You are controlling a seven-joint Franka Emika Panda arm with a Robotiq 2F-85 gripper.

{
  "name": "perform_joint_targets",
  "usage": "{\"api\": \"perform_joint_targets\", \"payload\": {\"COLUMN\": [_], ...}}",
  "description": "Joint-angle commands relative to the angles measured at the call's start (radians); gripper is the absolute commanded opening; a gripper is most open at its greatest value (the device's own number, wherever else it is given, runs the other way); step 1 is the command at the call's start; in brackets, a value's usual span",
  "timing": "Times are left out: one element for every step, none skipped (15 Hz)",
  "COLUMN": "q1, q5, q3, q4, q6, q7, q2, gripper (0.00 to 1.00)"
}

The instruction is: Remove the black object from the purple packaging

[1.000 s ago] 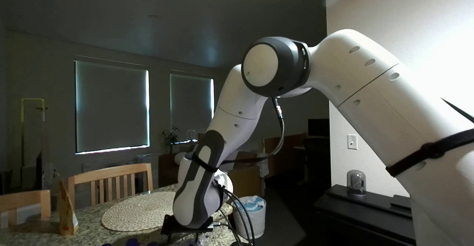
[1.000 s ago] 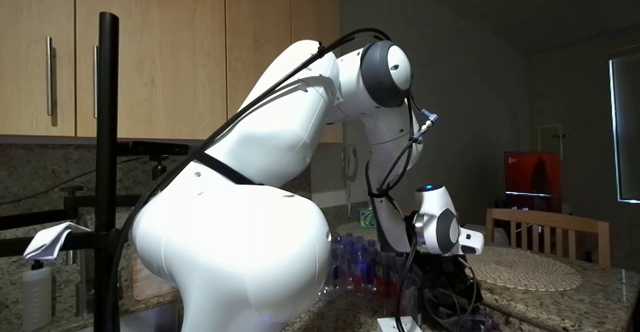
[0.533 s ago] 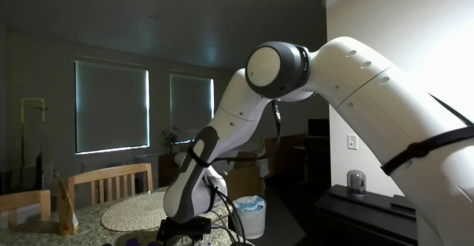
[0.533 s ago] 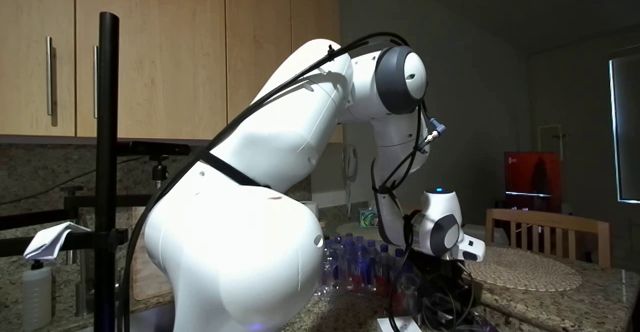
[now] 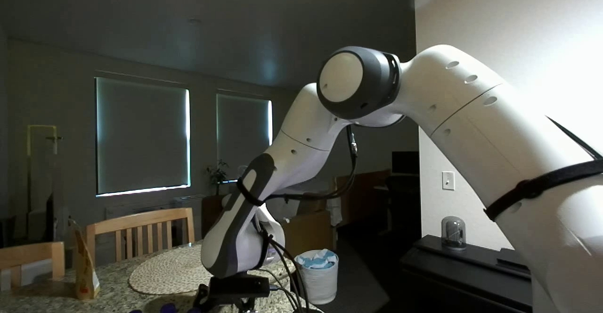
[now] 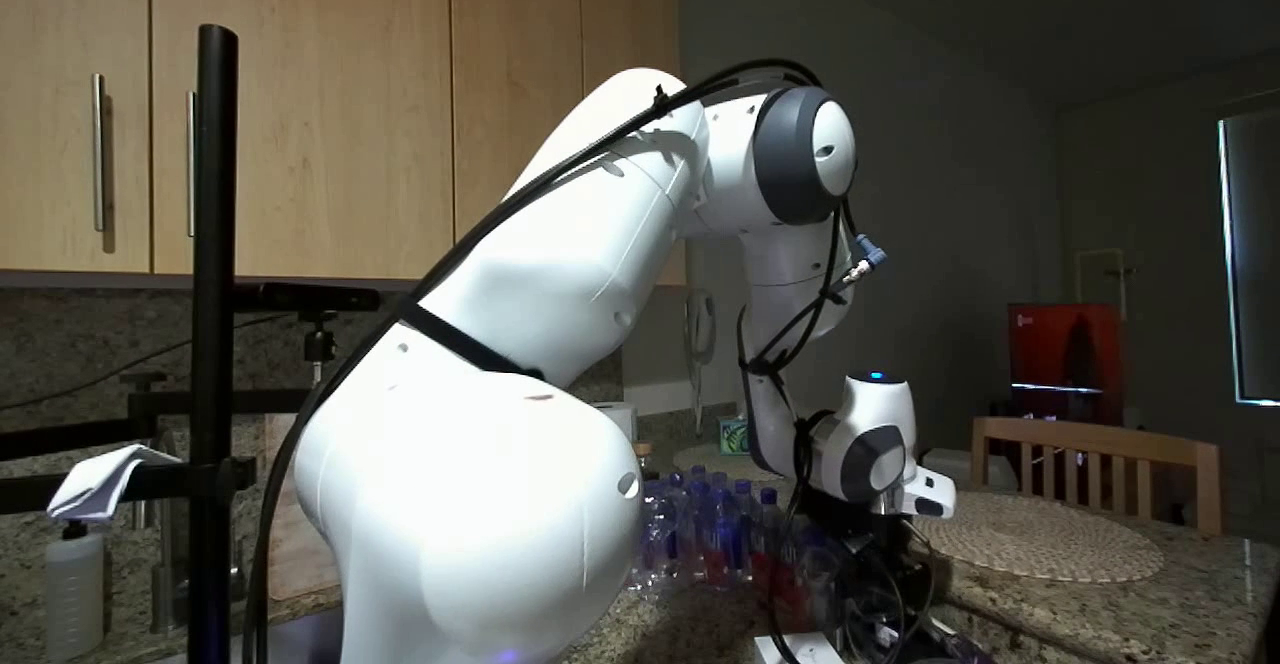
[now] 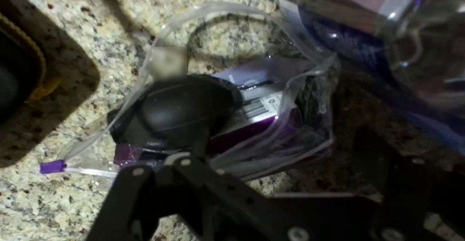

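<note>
Our gripper (image 7: pixel 285 146) stands wide, holding nothing. Black object (image 7: pixel 178 110) inside the open clear plastic packaging (image 7: pixel 241 135) looks light, slick; we'd pinch its flanks, clear of packaging.

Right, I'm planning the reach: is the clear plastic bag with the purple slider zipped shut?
No, the clear plastic bag gapes wide, the rounded black object showing in its mouth.
</note>
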Motion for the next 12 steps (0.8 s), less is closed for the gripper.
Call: {"api": "perform_joint_targets", "payload": {"q1": [-0.07,-0.078,-0.083,-0.081,-0.076,-0.067,-0.057,-0.051,-0.04,-0.031,-0.007,0.017], "q5": [0.073,0.084,0.09,0.091,0.089,0.081,0.073,0.07,0.063,0.059,0.046,0.031], "q3": [0.047,0.047,0.042,0.032,0.021,0.007,-0.005,-0.014,-0.025,-0.032,-0.056,-0.081], "q4": [-0.004,0.006,0.013,0.018,0.027,0.038,0.052,0.061,0.07,0.078,0.085,0.094], "q6": [-0.095,-0.121,-0.141,-0.151,-0.158,-0.166,-0.179,-0.19,-0.2,-0.207,-0.213,-0.22], "q7": [-0.109,-0.12,-0.129,-0.132,-0.132,-0.123,-0.114,-0.108,-0.099,-0.094,-0.072,-0.053], "q2": [-0.004,0.007,0.015,0.024,0.038,0.051,0.066,0.075,0.082,0.086,0.088,0.09], "gripper": [1.0,1.0,1.0,1.0,1.0,1.0,1.0,1.0,1.0,1.0,1.0,1.0]}}
